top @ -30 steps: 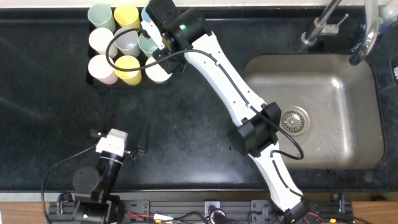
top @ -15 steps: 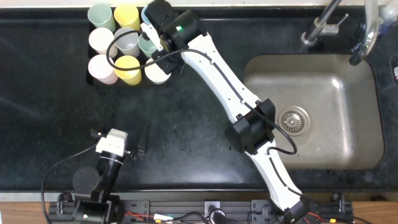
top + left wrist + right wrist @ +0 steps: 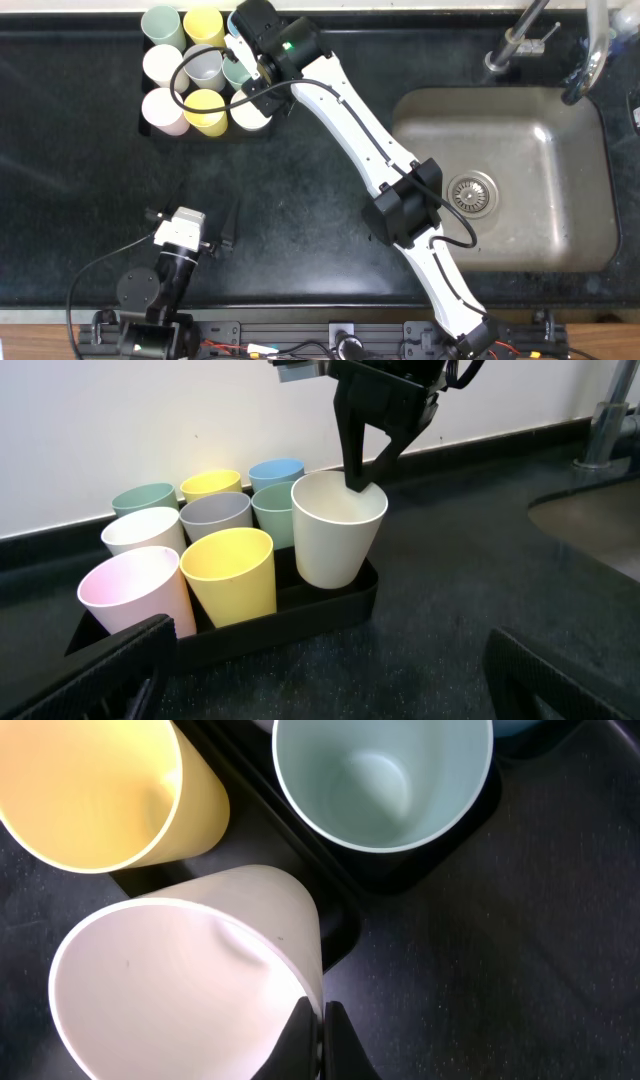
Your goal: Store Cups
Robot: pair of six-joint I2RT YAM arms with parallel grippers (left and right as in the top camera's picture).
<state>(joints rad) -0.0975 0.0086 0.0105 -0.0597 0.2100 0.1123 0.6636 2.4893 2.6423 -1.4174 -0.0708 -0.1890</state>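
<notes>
A cream plastic cup hangs slightly tilted just over the near right corner of a shallow black plastic tray, its bottom still above the tray's low wall. The right pincer comes down onto it from above and is clamped on its rim, one finger inside the cup and one outside. In the right wrist view the two fingers meet tightly on the thin wall of that cup.

Just beside it in the front row stand a yellow plastic cup and then a pale pink plastic cup. Behind it is a pale green plastic cup, with a grey plastic cup and a white plastic cup along the same row. The back row holds a light blue plastic cup, a second yellow cup and a sage green plastic cup. All the others stand mouth up and packed closely together.

The tray sits at the far left of the dark speckled tabletop, against the wall. The left pincer is low over the tabletop, well apart from the tray and facing it, with its fingers spread wide and nothing between them. A stainless steel sink is set into the tabletop at the right, with a metal tap behind it.
</notes>
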